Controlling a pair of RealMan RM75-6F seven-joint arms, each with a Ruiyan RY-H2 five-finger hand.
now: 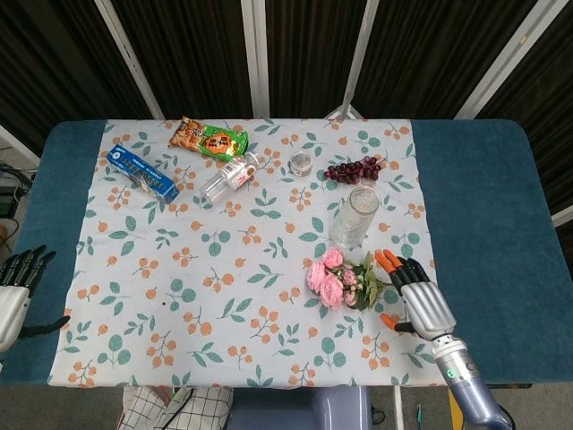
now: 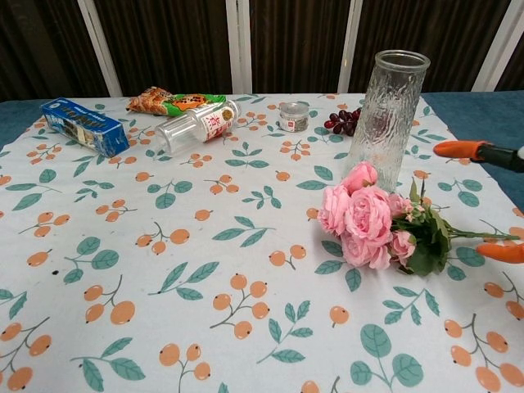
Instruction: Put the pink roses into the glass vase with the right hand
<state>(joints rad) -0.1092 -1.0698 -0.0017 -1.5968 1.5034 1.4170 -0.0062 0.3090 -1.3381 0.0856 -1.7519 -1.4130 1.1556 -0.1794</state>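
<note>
The pink roses (image 1: 332,277) (image 2: 365,216) lie on the floral tablecloth, blooms to the left and green stems pointing right. Just behind them the tall glass vase (image 1: 353,216) (image 2: 386,115) stands upright and empty. My right hand (image 1: 414,298) hovers open over the stem end, fingers spread and holding nothing; in the chest view only its orange fingertips (image 2: 458,149) show at the right edge. My left hand (image 1: 15,294) hovers open at the table's front left edge, far from the flowers.
At the back lie a blue box (image 1: 141,172), a snack bag (image 1: 209,138), a clear bottle on its side (image 1: 229,176), a small jar (image 1: 301,163) and a bunch of dark grapes (image 1: 354,168). The blue table (image 1: 483,197) shows bare right of the cloth.
</note>
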